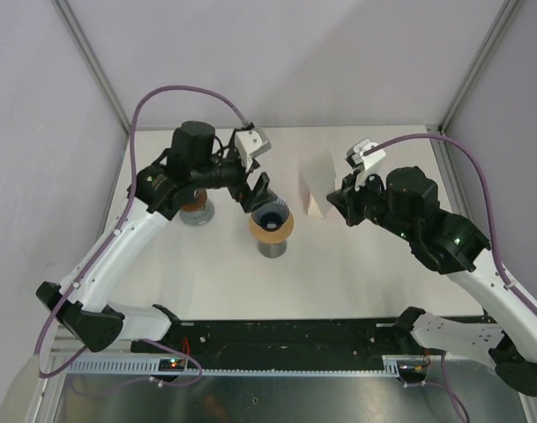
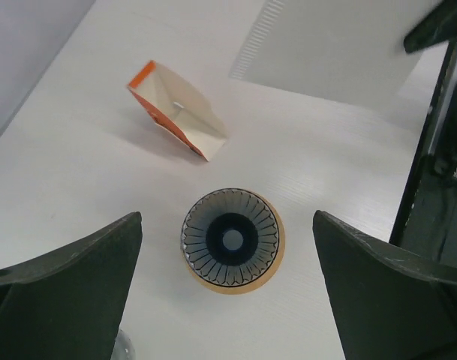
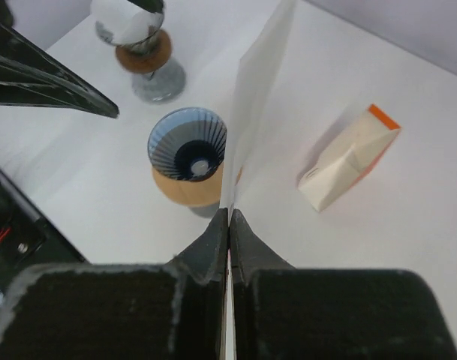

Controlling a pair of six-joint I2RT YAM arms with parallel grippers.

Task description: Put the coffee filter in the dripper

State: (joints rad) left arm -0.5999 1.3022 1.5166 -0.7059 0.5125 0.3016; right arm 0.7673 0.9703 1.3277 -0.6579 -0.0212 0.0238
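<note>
1. Coffee filter [image 1: 319,181]: white paper, held upright off the desk [image 1: 365,264], just right of the dripper and not touching it
2. Dripper [image 1: 271,225]: ribbed cone on a tan collar, mid-desk, nothing inside it
3. Right hand [image 3: 230,217]: pinched tight on the filter's lower edge
4. Left hand [image 1: 253,196]: spread wide, holding nothing, poised above the dripper
5. Progress: filter lifted and near; judged left to do: carry it left over the cone, lower it in, let go
6. Other items: orange-and-white box [image 3: 348,157] on its side, far of the dripper; shiny stand [image 1: 196,211] at left
</note>
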